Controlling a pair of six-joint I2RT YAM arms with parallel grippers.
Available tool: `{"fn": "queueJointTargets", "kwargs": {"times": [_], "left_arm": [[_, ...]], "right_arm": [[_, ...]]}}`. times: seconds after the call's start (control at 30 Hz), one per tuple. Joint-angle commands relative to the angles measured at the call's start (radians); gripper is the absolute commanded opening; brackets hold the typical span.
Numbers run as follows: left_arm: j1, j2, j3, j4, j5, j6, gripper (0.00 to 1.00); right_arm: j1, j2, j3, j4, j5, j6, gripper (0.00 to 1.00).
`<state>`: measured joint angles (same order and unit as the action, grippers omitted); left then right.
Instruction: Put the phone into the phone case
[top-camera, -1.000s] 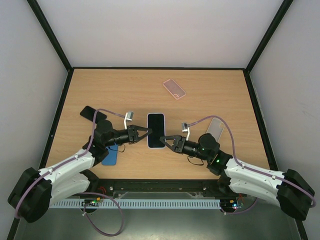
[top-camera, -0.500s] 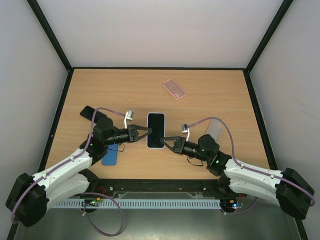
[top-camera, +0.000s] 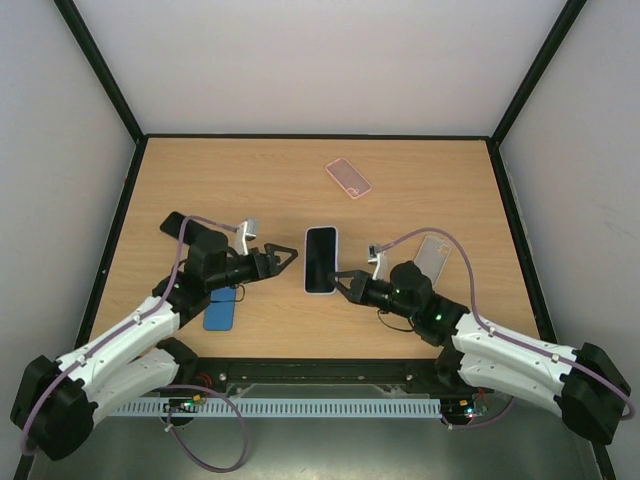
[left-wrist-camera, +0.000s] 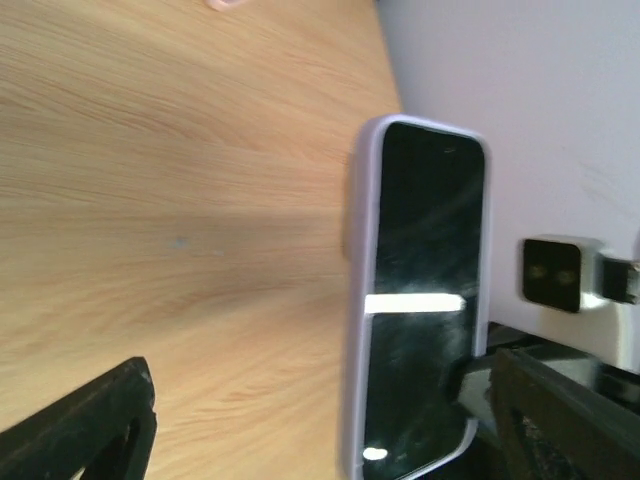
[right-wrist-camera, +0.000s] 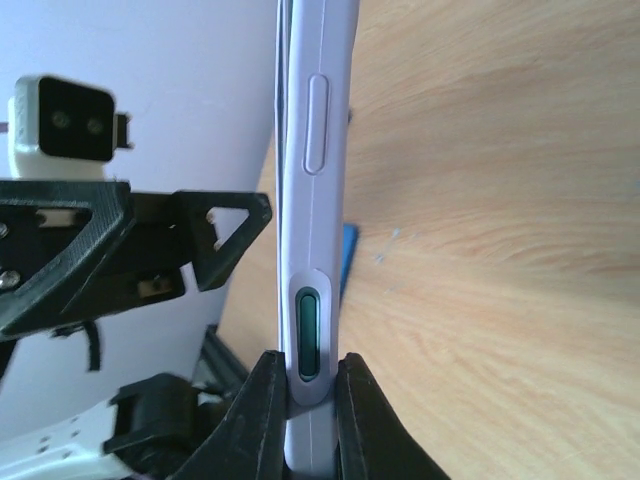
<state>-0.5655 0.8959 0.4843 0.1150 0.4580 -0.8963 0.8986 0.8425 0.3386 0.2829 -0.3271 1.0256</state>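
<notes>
Shifted right above the bench (top-camera: 250, 180) versus a second ago: the phone (top-camera: 321, 259), which looks already seated in its white case (left-wrist-camera: 356, 300). Left pincer (top-camera: 283, 259) has backed off, spread wide and empty, apart from the phone. Right pincer (right-wrist-camera: 310, 372) is clamped across the phone's near end. I'd call the fit nearly done and would check the corners.

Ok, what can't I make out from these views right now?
Cased phone, lower end: right wrist view, covered by the right gripper and cut by the bottom edge.
Blue case: top view, partly under the left arm.
Pink case: left wrist view, cut off by the top edge.
</notes>
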Motion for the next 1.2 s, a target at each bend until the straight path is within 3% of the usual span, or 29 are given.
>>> {"fn": "queueJointTargets", "kwargs": {"times": [0.0,0.07,0.33,0.5,0.63,0.93,1.17], "left_arm": [[0.032,-0.021,0.039,-0.251,-0.199,0.047,0.96],[0.061,-0.011,0.039,-0.319,-0.236,0.055,1.0],[0.265,0.047,0.005,-0.462,-0.268,0.069,1.0],[0.353,0.052,-0.04,-0.5,-0.383,0.032,1.0],[0.399,0.061,-0.075,-0.525,-0.481,-0.025,0.99],[0.468,0.06,-0.115,-0.507,-0.493,-0.022,0.99],[0.469,0.09,-0.116,-0.532,-0.553,-0.078,0.99]], "right_arm": [[-0.048,0.044,0.084,-0.042,0.044,-0.122,0.02],[-0.072,0.102,0.093,-0.021,0.018,-0.133,0.02],[-0.193,0.319,0.121,0.072,-0.086,-0.153,0.02],[-0.28,0.429,0.154,0.097,-0.151,-0.16,0.02],[-0.328,0.529,0.186,0.109,-0.207,-0.165,0.02],[-0.366,0.736,0.264,0.127,-0.25,-0.177,0.03],[-0.378,0.837,0.298,0.097,-0.262,-0.169,0.13]]}}
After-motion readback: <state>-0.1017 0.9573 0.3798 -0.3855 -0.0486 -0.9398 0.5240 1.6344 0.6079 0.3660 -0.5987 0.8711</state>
